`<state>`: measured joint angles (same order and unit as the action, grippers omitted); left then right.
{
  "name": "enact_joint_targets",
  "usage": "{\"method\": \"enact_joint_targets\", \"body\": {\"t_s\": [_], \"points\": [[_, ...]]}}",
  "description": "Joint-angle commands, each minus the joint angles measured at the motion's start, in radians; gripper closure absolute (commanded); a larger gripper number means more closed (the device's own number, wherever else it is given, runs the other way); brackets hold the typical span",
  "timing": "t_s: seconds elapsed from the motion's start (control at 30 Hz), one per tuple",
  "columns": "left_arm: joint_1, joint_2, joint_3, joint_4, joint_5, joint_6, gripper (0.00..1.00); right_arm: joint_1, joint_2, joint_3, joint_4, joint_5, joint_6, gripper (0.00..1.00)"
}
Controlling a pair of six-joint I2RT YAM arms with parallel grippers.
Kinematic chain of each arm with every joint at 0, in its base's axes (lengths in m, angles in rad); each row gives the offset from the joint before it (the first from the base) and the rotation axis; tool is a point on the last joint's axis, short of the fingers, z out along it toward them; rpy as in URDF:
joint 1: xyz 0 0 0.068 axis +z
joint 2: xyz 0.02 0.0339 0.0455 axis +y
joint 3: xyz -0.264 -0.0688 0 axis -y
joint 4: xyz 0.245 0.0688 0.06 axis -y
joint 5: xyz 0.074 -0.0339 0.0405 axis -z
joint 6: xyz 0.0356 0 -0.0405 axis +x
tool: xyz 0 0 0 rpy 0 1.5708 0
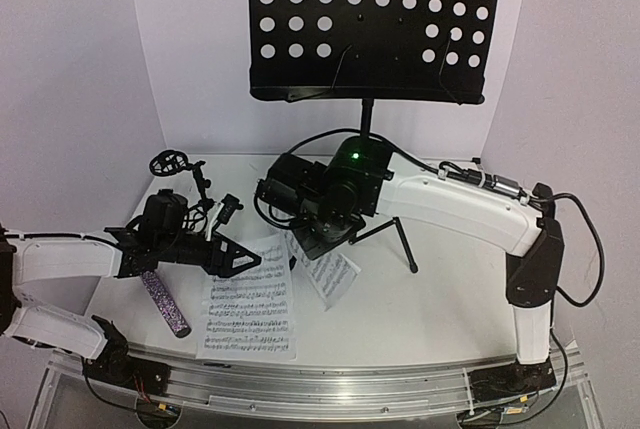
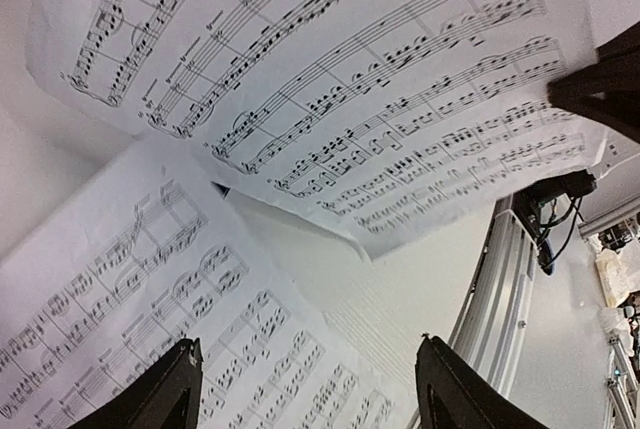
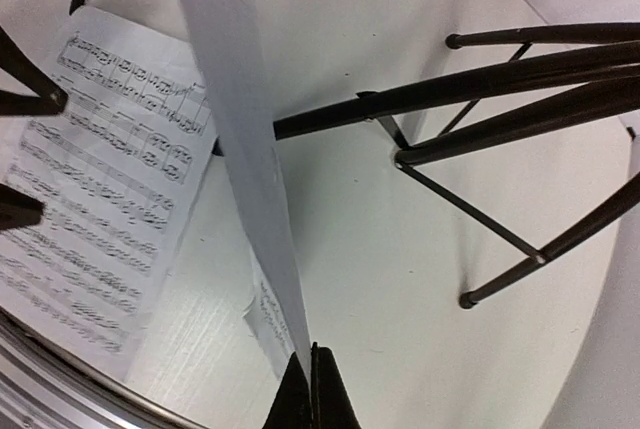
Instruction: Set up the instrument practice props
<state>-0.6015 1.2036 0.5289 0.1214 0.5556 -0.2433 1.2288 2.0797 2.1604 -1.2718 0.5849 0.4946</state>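
Note:
The black perforated music stand (image 1: 375,19) stands at the back centre, and its tripod legs (image 3: 500,79) show in the right wrist view. My right gripper (image 1: 322,241) is shut on one white sheet-music page (image 1: 332,274) and holds it lifted off the table; the page shows edge-on (image 3: 240,129) between the closed jaws (image 3: 312,389). A second page (image 1: 250,314) lies flat on the table. My left gripper (image 1: 245,257) is open and empty just above that flat page (image 2: 150,279). The purple glitter microphone (image 1: 165,304) lies on the table at the left. The small black mic stand (image 1: 185,174) stands at the back left.
The lifted page (image 2: 350,99) hangs over the flat one in the left wrist view. A metal rail (image 1: 320,379) runs along the table's near edge. White walls close in the back and both sides. Cables (image 1: 585,239) hang by the right arm.

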Motion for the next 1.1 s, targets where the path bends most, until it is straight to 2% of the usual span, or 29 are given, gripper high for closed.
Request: {"method": "enact_joint_targets", "body": {"t_s": [0.0,0.2,0.3,0.4,0.47,0.53,0.67,0.87,0.97,1.07], "points": [[0.009,-0.056,0.067,-0.051,0.091,0.103,0.26,0.056,-0.14,-0.059,-0.198,0.159,-0.19,1.0],[0.011,-0.12,0.092,-0.064,0.166,0.074,0.24,0.086,-0.304,-0.053,-0.128,0.114,-0.31,1.0],[0.012,-0.187,0.087,-0.055,0.163,0.019,0.22,0.115,-0.373,-0.049,-0.046,0.002,-0.433,1.0],[0.012,-0.279,0.057,-0.011,0.161,-0.057,0.16,0.123,-0.419,-0.007,-0.008,-0.122,-0.473,1.0],[0.013,-0.344,0.045,0.034,0.165,-0.097,0.1,0.122,-0.465,-0.006,0.067,-0.189,-0.486,1.0],[0.014,-0.366,0.08,0.058,0.207,-0.096,0.07,0.121,-0.516,-0.041,0.21,-0.245,-0.537,1.0],[0.014,-0.338,0.185,0.084,0.294,-0.048,0.03,0.121,-0.59,-0.127,0.427,-0.333,-0.594,1.0],[0.014,-0.291,0.336,0.197,0.362,-0.098,0.02,0.121,-0.577,-0.107,0.539,-0.381,-0.611,1.0],[0.014,-0.278,0.396,0.188,0.313,-0.127,0.02,0.121,-0.553,-0.067,0.551,-0.408,-0.628,1.0],[0.014,-0.279,0.421,0.176,0.309,-0.131,0.11,0.119,-0.569,-0.065,0.571,-0.398,-0.632,1.0]]}}
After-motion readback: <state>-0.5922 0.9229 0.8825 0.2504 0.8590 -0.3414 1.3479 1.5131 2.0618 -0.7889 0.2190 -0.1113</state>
